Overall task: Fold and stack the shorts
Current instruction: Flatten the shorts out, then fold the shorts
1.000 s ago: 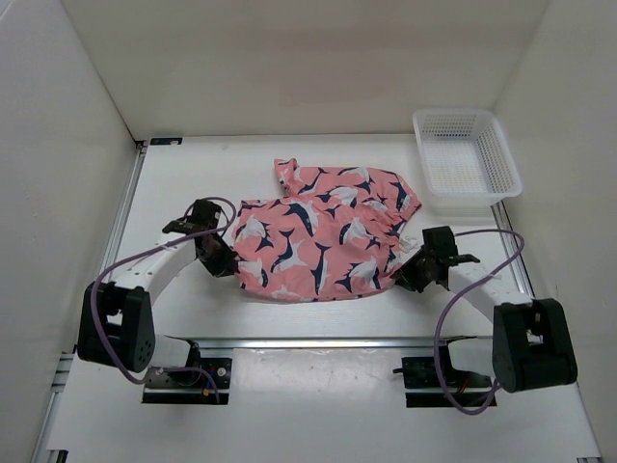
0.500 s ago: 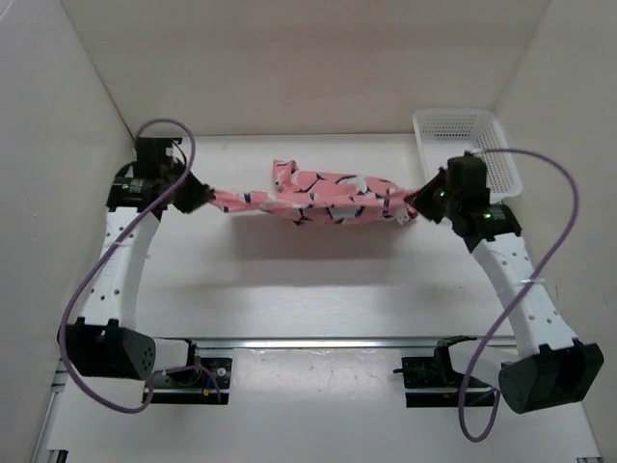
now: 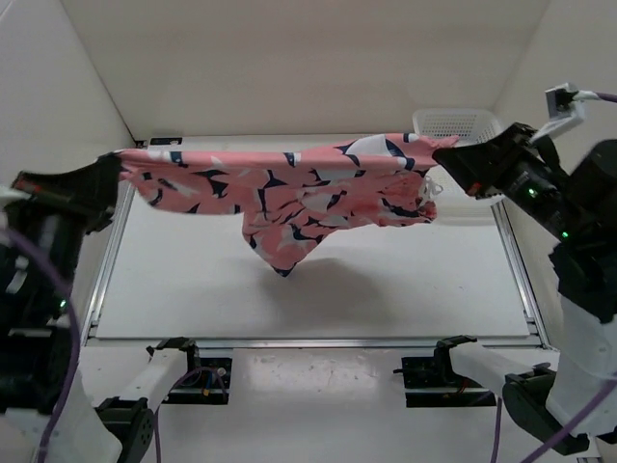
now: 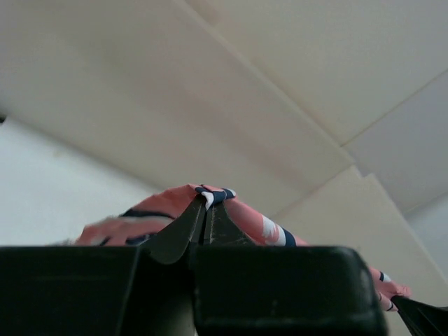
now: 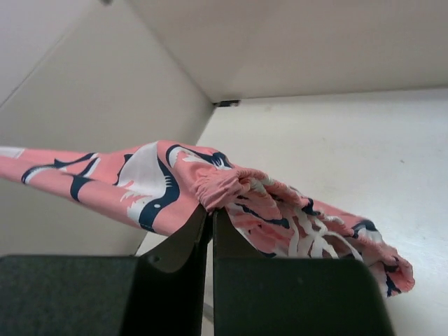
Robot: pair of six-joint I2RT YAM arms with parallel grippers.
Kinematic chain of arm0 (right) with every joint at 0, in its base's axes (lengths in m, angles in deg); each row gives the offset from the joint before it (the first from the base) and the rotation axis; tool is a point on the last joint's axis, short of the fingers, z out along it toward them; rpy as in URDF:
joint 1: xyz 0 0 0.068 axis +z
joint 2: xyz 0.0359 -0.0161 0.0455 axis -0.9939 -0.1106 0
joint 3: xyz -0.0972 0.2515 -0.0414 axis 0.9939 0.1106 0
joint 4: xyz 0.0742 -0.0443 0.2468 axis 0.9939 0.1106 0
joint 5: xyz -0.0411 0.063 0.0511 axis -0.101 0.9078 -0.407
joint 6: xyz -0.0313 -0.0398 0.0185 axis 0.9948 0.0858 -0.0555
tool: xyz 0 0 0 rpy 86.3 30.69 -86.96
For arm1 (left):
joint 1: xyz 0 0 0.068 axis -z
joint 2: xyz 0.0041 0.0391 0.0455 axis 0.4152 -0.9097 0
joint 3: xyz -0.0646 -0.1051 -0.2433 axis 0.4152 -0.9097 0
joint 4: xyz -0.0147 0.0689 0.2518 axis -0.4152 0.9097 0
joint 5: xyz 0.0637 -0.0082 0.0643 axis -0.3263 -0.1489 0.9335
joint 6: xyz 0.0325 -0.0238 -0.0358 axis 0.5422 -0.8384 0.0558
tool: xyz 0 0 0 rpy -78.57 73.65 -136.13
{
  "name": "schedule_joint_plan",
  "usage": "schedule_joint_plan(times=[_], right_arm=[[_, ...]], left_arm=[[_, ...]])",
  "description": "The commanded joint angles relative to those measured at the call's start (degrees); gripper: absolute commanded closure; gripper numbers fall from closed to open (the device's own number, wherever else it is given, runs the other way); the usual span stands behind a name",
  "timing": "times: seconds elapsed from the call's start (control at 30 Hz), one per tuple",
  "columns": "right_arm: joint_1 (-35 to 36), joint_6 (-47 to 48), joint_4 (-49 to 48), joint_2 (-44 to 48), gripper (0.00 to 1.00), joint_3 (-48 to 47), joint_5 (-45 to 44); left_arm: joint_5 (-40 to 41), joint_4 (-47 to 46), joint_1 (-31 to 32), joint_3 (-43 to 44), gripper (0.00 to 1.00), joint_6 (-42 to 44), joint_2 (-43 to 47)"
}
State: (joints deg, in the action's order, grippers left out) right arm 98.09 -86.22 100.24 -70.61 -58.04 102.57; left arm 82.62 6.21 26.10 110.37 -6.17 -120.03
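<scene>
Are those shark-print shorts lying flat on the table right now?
No, the shorts hang in the air, stretched between the left end effector and the right end effector, well above the table.

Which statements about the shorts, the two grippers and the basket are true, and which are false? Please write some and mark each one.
1. The shorts hang stretched between the left gripper and the right gripper. True.
2. The left gripper is open. False: it is shut on one end of the shorts.
3. The white basket stands at the far right of the table. True.
4. The shorts lie folded in the basket. False: they are held up above the table.
5. The middle of the shorts sags below the held ends. True.
</scene>
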Motion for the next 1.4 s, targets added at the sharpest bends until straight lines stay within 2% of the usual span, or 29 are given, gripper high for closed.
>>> schedule_joint_plan(times=[0.0, 0.2, 0.3, 0.37, 0.47, 0.6, 0.63, 0.7, 0.73, 0.8, 0.83, 0.93, 1.07, 1.2, 1.37], right_arm=[[-0.64, 5.67, 5.48, 2.69, 1.0, -5.79, 3.89], [-0.64, 2.86, 8.29, 5.5, 1.0, -6.34, 5.58], [-0.64, 0.31, 8.3, 6.21, 1.0, -1.07, 1.9], [-0.64, -0.22, 8.83, 6.21, 1.0, 2.71, -4.52], [-0.64, -0.22, 7.25, 3.94, 1.0, 11.23, -10.67], [-0.64, -0.22, 1.28, -2.21, 1.0, 22.4, -15.87], [-1.16, -0.22, -0.12, -3.88, 1.0, 24.24, -17.01], [-1.87, -0.22, -4.17, -10.11, 1.0, 27.5, -18.77], [-2.39, -0.22, -5.31, -12.57, 1.0, 27.51, -20.0], [-2.4, 0.48, -7.95, -20.57, 1.0, 27.51, -24.2], [-3.0, 0.48, -8.74, -26.25, 1.0, 26.21, -24.23], [-3.01, 0.48, -9.45, -36.63, 1.0, 19.81, -25.63], [-3.01, -0.05, -8.93, -46.24, 1.0, 10.33, -25.02], [-4.06, -0.84, -8.93, -54.58, 1.0, 1.17, -23.1], [-4.59, -1.45, -7.79, -59.79, 1.0, -7.19, -19.92]], left_arm=[[12.4, 2.41, -0.69, 7.38, 0.9, 3.8, -0.66], [16.1, 3.28, 1.68, 15.06, 0.9, 5.74, -1.19], [15.49, 1.1, 1.69, 12.61, 0.9, 6.44, -2.59], [15.49, -0.4, 1.69, 7.52, 0.9, 6.97, -4.26], [13.65, -2.69, 1.69, 2.06, 0.9, 8.28, -10.14], [9.62, -4.89, 0.9, -1.37, 0.9, 8.29, -21.56], [8.73, -5.76, 0.12, -1.9, 0.9, 8.29, -26.8], [7.06, -6.3, -0.77, -1.38, 0.9, 8.29, -32.63], [7.05, -6.3, -1.55, -0.77, 0.9, 8.29, -38.83], [5.3, -6.3, -2.18, 3.01, 0.9, 8.29, -45.02], [4.6, -6.3, -2.79, 4.59, 0.9, 7.68, -51.05], [1.78, -6.3, -4.19, 12.58, 0.9, 7.67, -61.0], [0.11, -5.77, -5.51, 24.26, 0.9, 8.2, -69.28], [-0.51, -5.77, -6.74, 31.31, 0.9, 8.81, -73.87], [-6.38, -5.77, -7.36, 35.01, 0.9, 12.5, -75.9]])
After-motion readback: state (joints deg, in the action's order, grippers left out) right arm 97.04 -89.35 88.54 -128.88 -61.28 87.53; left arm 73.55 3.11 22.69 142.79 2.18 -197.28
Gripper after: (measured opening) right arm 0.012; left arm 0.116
